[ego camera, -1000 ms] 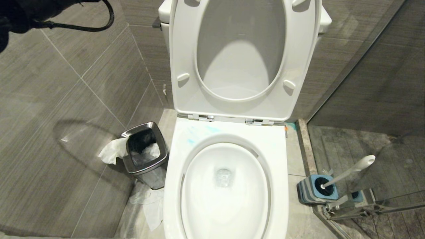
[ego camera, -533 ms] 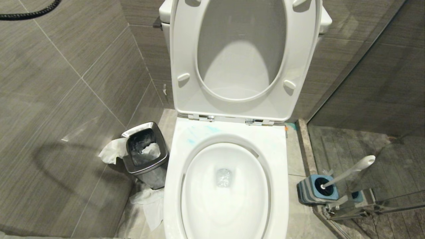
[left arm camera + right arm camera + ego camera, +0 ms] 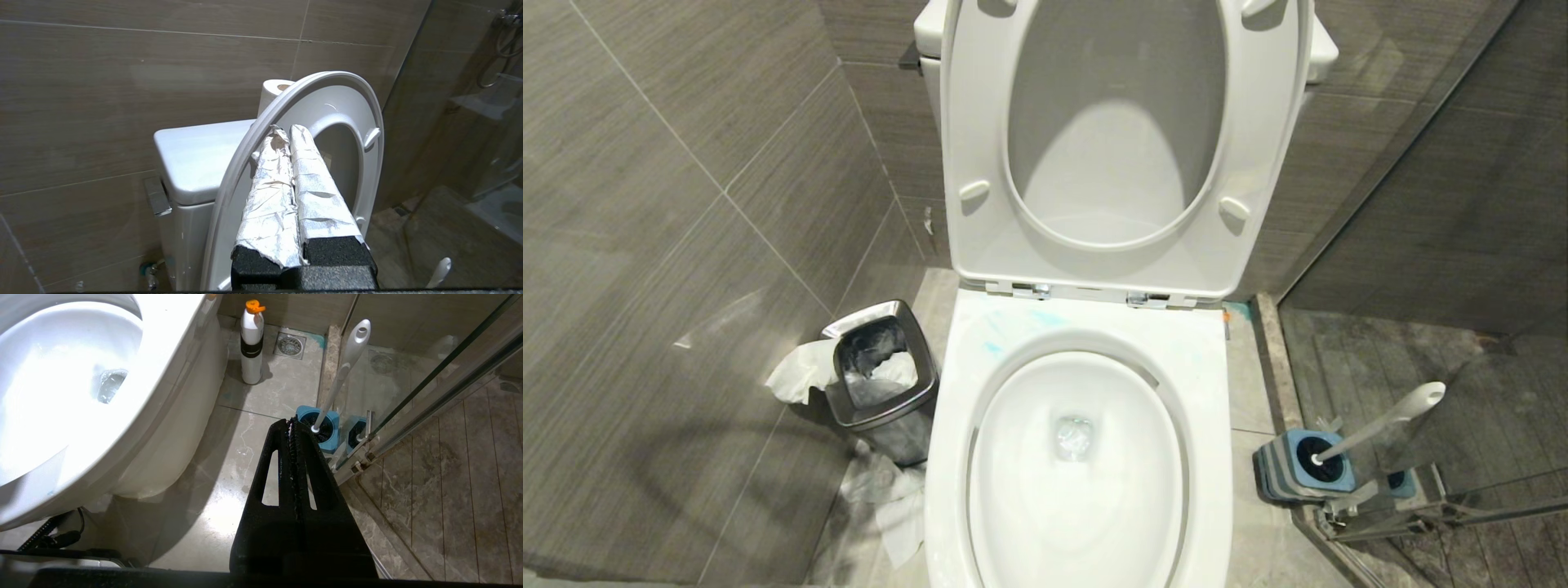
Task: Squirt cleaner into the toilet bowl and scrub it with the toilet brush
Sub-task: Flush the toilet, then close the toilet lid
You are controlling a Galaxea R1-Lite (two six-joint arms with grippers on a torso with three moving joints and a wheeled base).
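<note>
Three views. Head: toilet bowl [image 3: 1078, 490] open with seat up, ready for scrubbing; toilet brush [image 3: 1380, 425] parked in holder [image 3: 1303, 465], right of bowl. Left wrist: left gripper [image 3: 288, 132], jaws pressed together, empty. Right wrist: right gripper [image 3: 292, 424], jaws closed, empty, near brush holder.

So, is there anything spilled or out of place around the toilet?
Yes. Pale blue smears mark the toilet bowl rim behind the opening, at the left. White tissue hangs over the steel bin, and more paper lies crumpled on the floor beside it.
</note>
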